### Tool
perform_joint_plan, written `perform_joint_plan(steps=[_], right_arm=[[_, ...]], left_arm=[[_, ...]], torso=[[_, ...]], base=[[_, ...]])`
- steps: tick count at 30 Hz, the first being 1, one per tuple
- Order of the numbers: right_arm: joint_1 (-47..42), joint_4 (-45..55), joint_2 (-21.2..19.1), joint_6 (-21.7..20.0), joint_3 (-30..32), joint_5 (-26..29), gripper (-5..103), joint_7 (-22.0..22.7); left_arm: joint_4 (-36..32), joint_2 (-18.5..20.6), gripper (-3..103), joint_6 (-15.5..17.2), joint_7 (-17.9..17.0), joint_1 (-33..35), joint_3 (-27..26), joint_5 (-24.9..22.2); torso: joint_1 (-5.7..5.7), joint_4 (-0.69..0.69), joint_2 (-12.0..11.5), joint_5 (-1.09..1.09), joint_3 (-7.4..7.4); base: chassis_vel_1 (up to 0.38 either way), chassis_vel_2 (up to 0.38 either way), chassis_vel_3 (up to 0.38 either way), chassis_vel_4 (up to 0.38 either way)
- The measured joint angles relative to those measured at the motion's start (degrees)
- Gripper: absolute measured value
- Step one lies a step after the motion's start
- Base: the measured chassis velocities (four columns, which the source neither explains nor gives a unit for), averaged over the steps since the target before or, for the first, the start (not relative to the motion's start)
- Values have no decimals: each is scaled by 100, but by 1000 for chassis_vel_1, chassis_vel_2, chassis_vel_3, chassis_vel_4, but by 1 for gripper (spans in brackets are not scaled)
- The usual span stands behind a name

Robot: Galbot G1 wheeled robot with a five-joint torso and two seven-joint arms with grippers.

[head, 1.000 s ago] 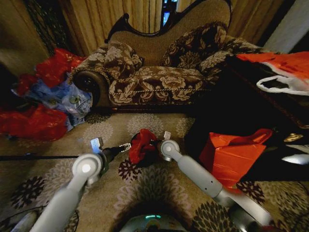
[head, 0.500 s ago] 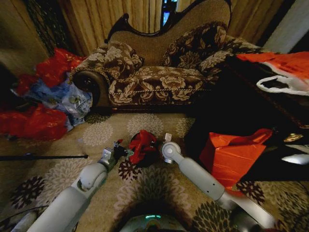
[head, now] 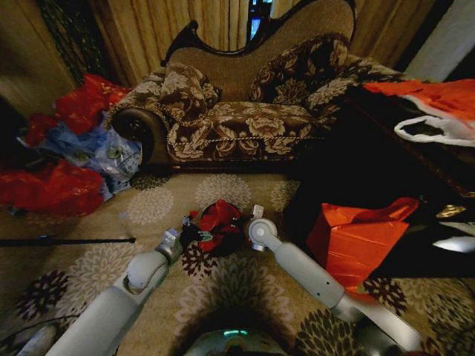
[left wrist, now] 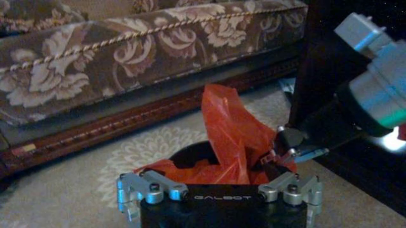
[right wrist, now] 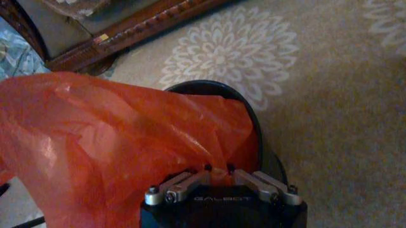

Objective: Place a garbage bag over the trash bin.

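Bag, garbage: thin, crinkly, light, slippery; you hold its edge pinched in the right gripper. Left gripper spread open at the bin's rim; take the free edge there.

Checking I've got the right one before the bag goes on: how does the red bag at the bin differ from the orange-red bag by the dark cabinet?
The garbage bag is thin and crumpled, draped on the trash bin; the orange-red bag is larger, flat-sided and stands alone on the carpet. The right gripper is shut on the garbage bag and the left gripper is open beside it; nothing touches the orange-red bag. Both are shiny reddish plastic.
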Motion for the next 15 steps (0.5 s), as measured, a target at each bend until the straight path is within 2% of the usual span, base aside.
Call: perform_joint_plan(steps=[3,11,12,14,15], right_arm=[[0,0,-23,0,-4,14,0,0],[33,34,-134,-2,-35,70,0,-36],[33,39,-150,-5,-44,74,0,-48],[33,40,-155,-5,-44,74,0,-48],[30,44,-170,-7,-44,76,0,-49]], left_arm=[[150,-112,100,-6,-31,-61,84,21],[674,-530,101,-92,204,-206,172,242],[759,-635,98,-166,172,-221,188,307],[770,-656,98,-181,151,-224,191,317],[782,-712,90,-222,77,-228,200,340]], torso=[[0,1,0,0,0],[0,1,0,0,0],[0,1,0,-1,0],[0,1,0,-1,0],[0,1,0,0,0]], base=[[0,0,0,0],[0,0,0,0],[0,0,0,0],[0,0,0,0],[0,0,0,0]])
